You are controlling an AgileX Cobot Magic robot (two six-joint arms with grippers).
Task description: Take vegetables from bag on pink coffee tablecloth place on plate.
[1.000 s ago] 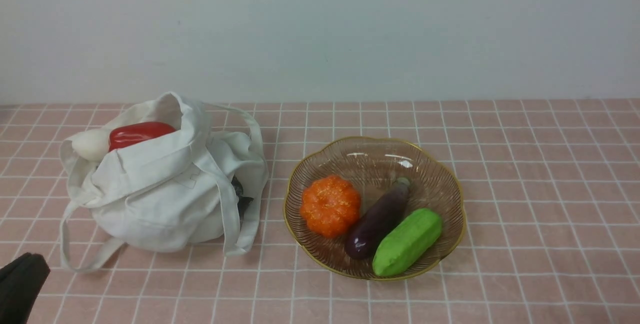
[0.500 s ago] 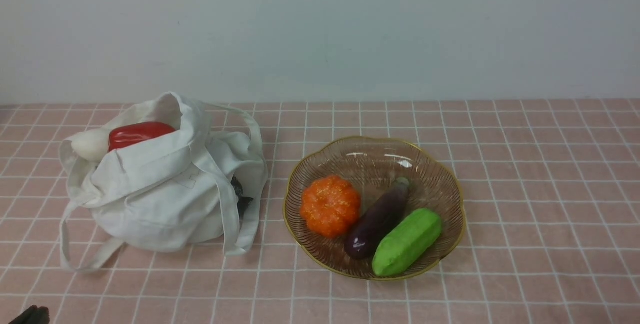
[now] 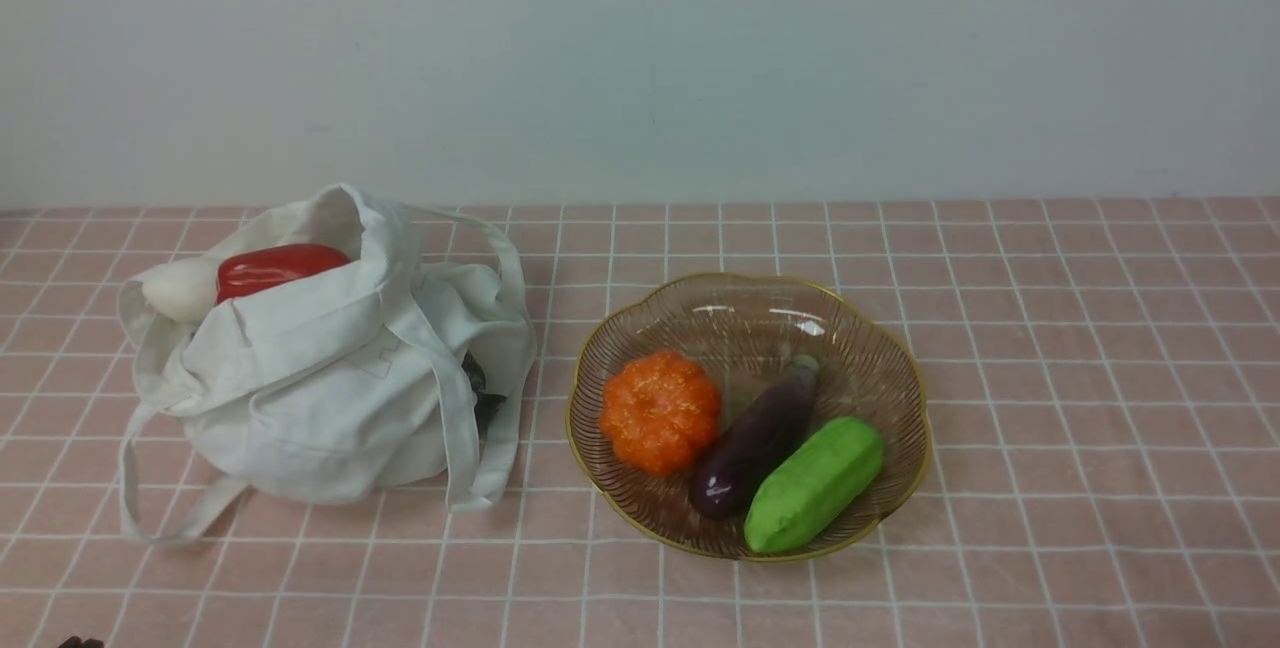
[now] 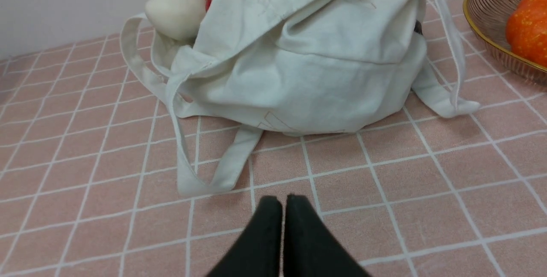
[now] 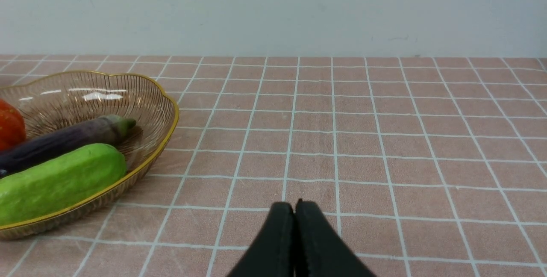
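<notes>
- Off-white cloth made up the bag (image 3: 330, 368), which slumped on the pink coffee tablecloth (image 3: 1050, 348) to the robot's left of the plate (image 3: 880, 348), its mouth sagging open toward the far left.
- The red pepper (image 3: 275, 268) and the white radish (image 3: 180, 290) lay at that mouth, touching each other and partly wrapped by the cloth edge; the green cucumber (image 3: 815, 483) already lay in the plate beside a dark eggplant (image 3: 755, 438) and an orange pumpkin (image 3: 660, 411).
- The left claw (image 4: 283, 202) had its jaws pressed together and held nothing, low over the tablecloth, near a strap handle (image 4: 230, 166) on the near side of the bag.
- The right claw (image 5: 295, 208) was likewise closed and empty, above the bare cloth to the right of the plate.
- Likely risk: a reach for the pepper could pinch the bag's folded edge along with it, since the cloth overlapped the pepper's near side, and the whole soft bag would then lift or drag.
- The loose strap lay between the left claw and the bag, so a low approach could snag it and tug the bag.
- The pepper looked glossy and rounded; a shallow grip might let it slip back in or nudge the radish out onto the desk.
- The plate was crowded at the front, so a careless drop could roll off the rim.
</notes>
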